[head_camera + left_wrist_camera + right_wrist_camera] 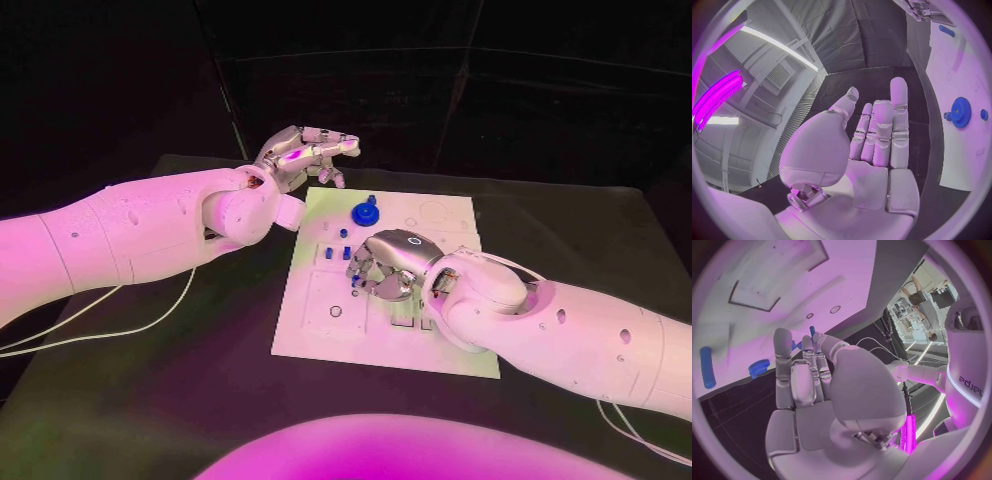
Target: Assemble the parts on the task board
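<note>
Hovering over the task board, the right hand holds a small blue part, fingers curled; the blue gear beyond its fingertips looks light, rigid; best pinched by its rim.

White task board, blue gear and small blue parts, silver fingers, white arms, black worktop.
</note>
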You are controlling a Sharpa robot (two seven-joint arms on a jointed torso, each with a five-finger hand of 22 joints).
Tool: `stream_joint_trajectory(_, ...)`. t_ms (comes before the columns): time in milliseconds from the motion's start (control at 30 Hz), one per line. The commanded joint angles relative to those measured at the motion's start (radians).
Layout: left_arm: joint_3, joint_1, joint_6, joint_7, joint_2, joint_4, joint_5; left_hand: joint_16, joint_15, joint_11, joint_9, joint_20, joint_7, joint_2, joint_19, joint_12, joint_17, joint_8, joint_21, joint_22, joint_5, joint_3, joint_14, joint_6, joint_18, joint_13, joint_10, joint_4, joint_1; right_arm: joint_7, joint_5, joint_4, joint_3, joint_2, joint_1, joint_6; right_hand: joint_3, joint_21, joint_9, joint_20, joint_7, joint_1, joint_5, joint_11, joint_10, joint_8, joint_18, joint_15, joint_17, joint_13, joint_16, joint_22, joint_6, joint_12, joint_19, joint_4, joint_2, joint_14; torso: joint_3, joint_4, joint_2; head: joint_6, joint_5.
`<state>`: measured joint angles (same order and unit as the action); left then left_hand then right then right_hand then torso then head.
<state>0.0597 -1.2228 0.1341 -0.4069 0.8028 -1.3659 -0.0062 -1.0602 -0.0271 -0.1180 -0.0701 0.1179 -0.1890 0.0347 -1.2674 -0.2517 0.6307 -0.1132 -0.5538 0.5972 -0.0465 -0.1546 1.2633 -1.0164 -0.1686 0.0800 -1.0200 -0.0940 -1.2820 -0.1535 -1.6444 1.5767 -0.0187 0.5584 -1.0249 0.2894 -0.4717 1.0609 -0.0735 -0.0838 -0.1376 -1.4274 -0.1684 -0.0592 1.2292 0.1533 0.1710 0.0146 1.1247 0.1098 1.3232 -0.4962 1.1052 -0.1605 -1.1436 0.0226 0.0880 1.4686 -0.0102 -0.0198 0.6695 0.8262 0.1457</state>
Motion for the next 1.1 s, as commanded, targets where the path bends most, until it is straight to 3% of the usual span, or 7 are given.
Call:
stream_joint_trajectory(33,-0.001,-0.002,-0.011,-0.009,-0.002,-0.001,0.004,0.005,0.001,0.001,0.000,0.003,0.001,0.000,-0.003,-0.006,-0.001,-0.005,0.006,-0.001,0.000,0.006,-0.006,0.008,-0.012,0.002,0.005,-0.002,-0.008,0.010,-0.020,-0.003,0.000,-0.002,0.001,-0.022,-0.006,0.006,-0.001,0.002,-0.001,0.010,-0.007,-0.004,0.005,0.000,0.004,0.007,0.002,-0.001,0.007,0.000,0.005,0.007,-0.002,-0.002,-0.002,0.033,0.0001,0.0010,-0.001,0.004,0.001)
stream_joint_trajectory(467,-0.001,-0.002,-0.011,-0.008,-0.004,-0.001,0.004,0.005,0.001,0.001,0.000,0.003,0.001,0.000,-0.003,-0.006,-0.001,-0.005,0.006,-0.001,0.000,0.006,-0.006,0.008,-0.012,0.002,0.005,-0.002,-0.008,0.009,-0.028,-0.006,0.000,0.002,0.005,-0.053,-0.007,0.007,-0.001,0.002,-0.002,0.010,-0.007,-0.004,0.006,0.000,0.004,0.006,0.002,-0.002,0.007,-0.001,0.005,0.007,-0.002,-0.001,-0.001,0.033,-0.0002,0.0006,-0.002,0.015,0.013)
stream_joint_trajectory(1100,-0.001,-0.002,-0.012,-0.007,-0.004,0.000,0.004,0.005,0.001,0.001,0.000,0.003,0.001,-0.001,-0.003,-0.007,-0.001,-0.006,0.006,-0.002,0.000,0.008,-0.006,0.009,-0.012,0.002,0.006,-0.001,-0.009,0.013,-0.028,-0.021,-0.002,-0.006,0.010,-0.059,-0.007,0.008,-0.001,0.002,-0.002,0.011,-0.007,-0.004,0.006,-0.001,0.004,0.006,0.005,-0.002,0.009,-0.002,0.005,0.008,-0.002,-0.001,-0.001,0.034,0.0001,0.0004,-0.002,0.020,0.023)
